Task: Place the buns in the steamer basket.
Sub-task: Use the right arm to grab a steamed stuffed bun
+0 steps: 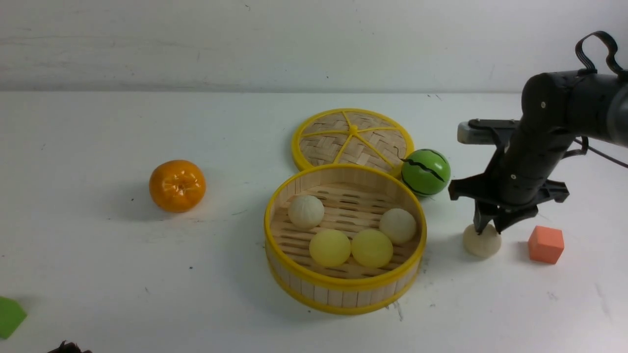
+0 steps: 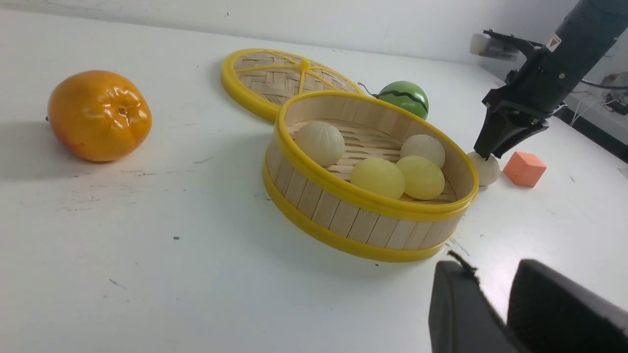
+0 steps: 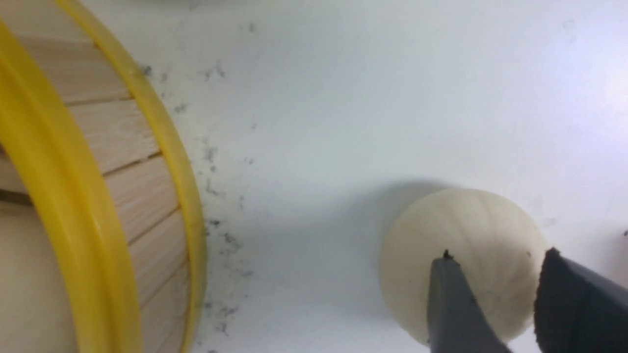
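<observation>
Four small round toy buns [image 1: 351, 234] already lie in the round bamboo steamer basket [image 1: 343, 294], and just beside it the right gripper [image 1: 490, 230] hovers narrowly parted over the last cream-white pleated bun [image 1: 482, 243], apparently misaligned for grasping.

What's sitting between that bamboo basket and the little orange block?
One cream bun on the table, with the right gripper over it, between the steamer basket and the orange block; front view.

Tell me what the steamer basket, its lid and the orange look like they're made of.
Steamer basket: pale wooden slats with grain, glossy yellow rims, probably plastic. Lid: flat woven bamboo-like strips, yellow spokes. Orange: likely hard plastic, judging by sharp glossy highlights.
</observation>
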`<state>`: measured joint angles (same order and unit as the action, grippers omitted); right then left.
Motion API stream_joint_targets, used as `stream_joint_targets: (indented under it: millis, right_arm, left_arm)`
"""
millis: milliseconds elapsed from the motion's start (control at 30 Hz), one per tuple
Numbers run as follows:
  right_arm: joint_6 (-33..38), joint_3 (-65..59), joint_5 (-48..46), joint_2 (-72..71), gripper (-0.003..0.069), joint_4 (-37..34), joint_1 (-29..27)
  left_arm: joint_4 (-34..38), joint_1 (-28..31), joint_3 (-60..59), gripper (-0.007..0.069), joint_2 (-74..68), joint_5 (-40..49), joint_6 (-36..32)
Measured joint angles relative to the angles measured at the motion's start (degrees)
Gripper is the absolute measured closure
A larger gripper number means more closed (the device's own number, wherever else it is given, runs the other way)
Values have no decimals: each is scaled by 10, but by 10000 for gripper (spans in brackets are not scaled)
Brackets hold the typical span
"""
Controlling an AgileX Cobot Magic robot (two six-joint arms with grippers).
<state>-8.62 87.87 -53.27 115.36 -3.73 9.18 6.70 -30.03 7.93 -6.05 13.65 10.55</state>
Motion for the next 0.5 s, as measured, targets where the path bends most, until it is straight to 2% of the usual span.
stream_joint_targets:
  millis: [333, 500]
  right_arm:
    - [0, 0, 2, 2, 407, -2, -1]
    - [17, 0, 1, 8, 443, -5, -1]
  left_arm:
    - [0, 0, 0, 444, 0, 0, 0]
    - [0, 0, 0, 442, 0, 0, 0]
